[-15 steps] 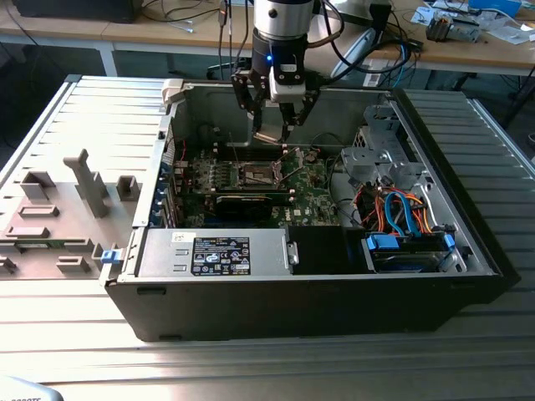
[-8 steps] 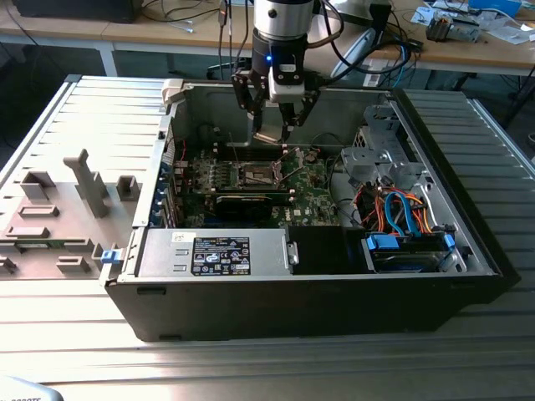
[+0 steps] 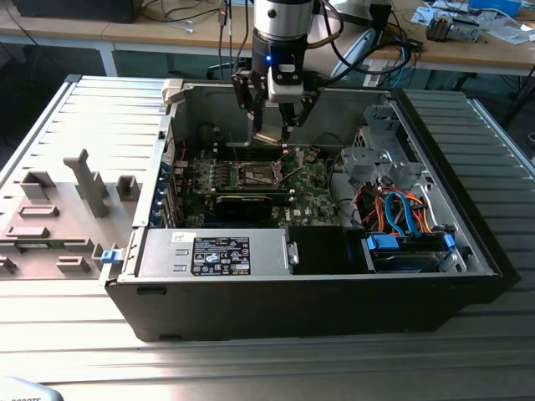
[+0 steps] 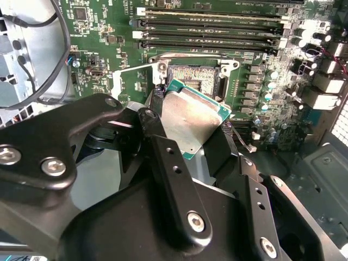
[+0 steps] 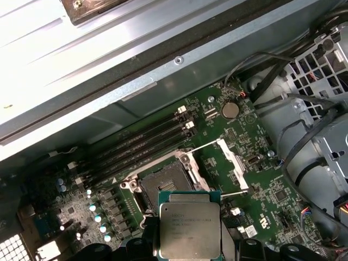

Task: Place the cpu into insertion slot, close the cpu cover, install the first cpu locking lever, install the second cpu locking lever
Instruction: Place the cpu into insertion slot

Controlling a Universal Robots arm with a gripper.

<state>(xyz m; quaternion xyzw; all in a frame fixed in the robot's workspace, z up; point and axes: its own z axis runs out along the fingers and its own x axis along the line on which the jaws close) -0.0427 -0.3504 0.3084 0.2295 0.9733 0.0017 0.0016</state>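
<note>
The exterior view placed the gripper (image 3: 273,132) low inside the open computer case (image 3: 292,305), above the motherboard (image 3: 309,188), with coloured cables (image 3: 399,210) well off toward that view's right. The second wrist view gave the grasp: black fingers (image 4: 217,149) were clamped on opposite edges of the cpu (image 4: 193,122), its grey metal top showing. The first wrist view set the cpu (image 5: 189,228) just short of the bare insertion slot (image 5: 166,182), not seated. The cpu cover (image 5: 232,163) stood swung open beside it. Memory slots (image 5: 141,144) ran close along the slot's far side.
</note>
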